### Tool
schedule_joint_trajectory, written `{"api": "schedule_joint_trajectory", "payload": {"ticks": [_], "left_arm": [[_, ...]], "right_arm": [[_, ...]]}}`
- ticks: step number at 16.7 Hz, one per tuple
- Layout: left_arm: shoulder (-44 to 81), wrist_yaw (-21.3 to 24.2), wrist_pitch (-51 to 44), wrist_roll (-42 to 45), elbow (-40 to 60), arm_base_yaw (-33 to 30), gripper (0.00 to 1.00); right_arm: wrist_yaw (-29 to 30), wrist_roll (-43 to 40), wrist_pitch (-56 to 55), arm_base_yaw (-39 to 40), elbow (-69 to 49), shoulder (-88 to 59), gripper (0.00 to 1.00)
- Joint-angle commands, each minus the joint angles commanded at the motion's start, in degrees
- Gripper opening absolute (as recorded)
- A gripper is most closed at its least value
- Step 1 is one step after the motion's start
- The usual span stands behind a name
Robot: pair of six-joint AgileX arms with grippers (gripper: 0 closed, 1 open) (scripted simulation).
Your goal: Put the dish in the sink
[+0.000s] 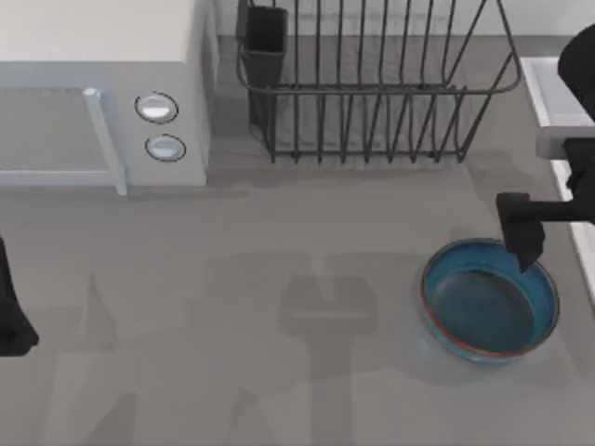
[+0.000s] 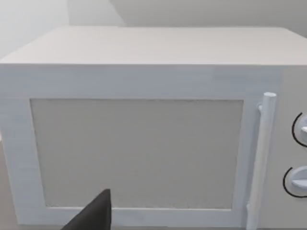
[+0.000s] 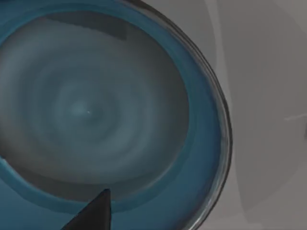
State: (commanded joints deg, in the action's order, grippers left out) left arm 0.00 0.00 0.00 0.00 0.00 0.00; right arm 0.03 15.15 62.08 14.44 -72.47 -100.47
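The dish [image 1: 490, 302], a round shallow blue bowl with a thin reddish-brown rim, sits upright on the grey table [image 1: 232, 279] at roughly the 4 o'clock position of the top view, well apart from the other items. The right gripper [image 1: 522, 240] hangs over the dish at the rim's 1 o'clock point, its dark tip pointing down toward the rim; whether it touches the rim cannot be told, and whether its fingers are spread or pressed together cannot be told. In the right wrist view the dish [image 3: 96, 115] presents its blue inner wall and greyish floor, with 1 dark finger [image 3: 93, 213] over the inner wall. The sink [image 1: 558, 93], a pale rectangular basin with a raised rim, lies at the table's right edge at about 2 o'clock, just beside the black wire dish rack [image 1: 372, 84], which stands at 12 to 1 o'clock. A white microwave [image 1: 102, 93] with 2 round knobs occupies 10 to 11 o'clock. The left gripper [image 1: 11, 316] is parked at the table's left edge at 9 o'clock, and the state of its fingers cannot be told. The left wrist view faces the microwave [image 2: 139, 143] door and its vertical handle, with 1 dark finger [image 2: 96, 215] in the foreground.
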Motion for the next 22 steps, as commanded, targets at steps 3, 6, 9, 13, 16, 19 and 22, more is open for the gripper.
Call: {"api": "schedule_joint_trajectory", "payload": {"ticks": [3, 6, 9, 13, 16, 19, 22], "left_arm": [[0.0, 0.0, 0.0, 0.0, 0.0, 0.0, 1.0], [0.0, 0.0, 0.0, 0.0, 0.0, 0.0, 1.0], [0.0, 0.0, 0.0, 0.0, 0.0, 0.0, 1.0], [0.0, 0.0, 0.0, 0.0, 0.0, 0.0, 1.0], [0.0, 0.0, 0.0, 0.0, 0.0, 0.0, 1.0], [0.0, 0.0, 0.0, 0.0, 0.0, 0.0, 1.0], [0.0, 0.0, 0.0, 0.0, 0.0, 0.0, 1.0]], "right_arm": [[0.0, 0.2, -8.7, 0.1, 5.5, -2.7, 1.0], [0.0, 0.3, -14.7, 0.2, 9.7, -4.8, 1.0], [0.0, 0.4, -15.8, 0.2, 10.5, -5.1, 1.0], [0.0, 0.4, -15.8, 0.2, 10.5, -5.1, 0.85], [0.0, 0.4, -15.8, 0.2, 10.5, -5.1, 0.62], [0.0, 0.4, -15.8, 0.2, 10.5, -5.1, 0.4], [0.0, 0.4, -15.8, 0.2, 10.5, -5.1, 0.17]]}}
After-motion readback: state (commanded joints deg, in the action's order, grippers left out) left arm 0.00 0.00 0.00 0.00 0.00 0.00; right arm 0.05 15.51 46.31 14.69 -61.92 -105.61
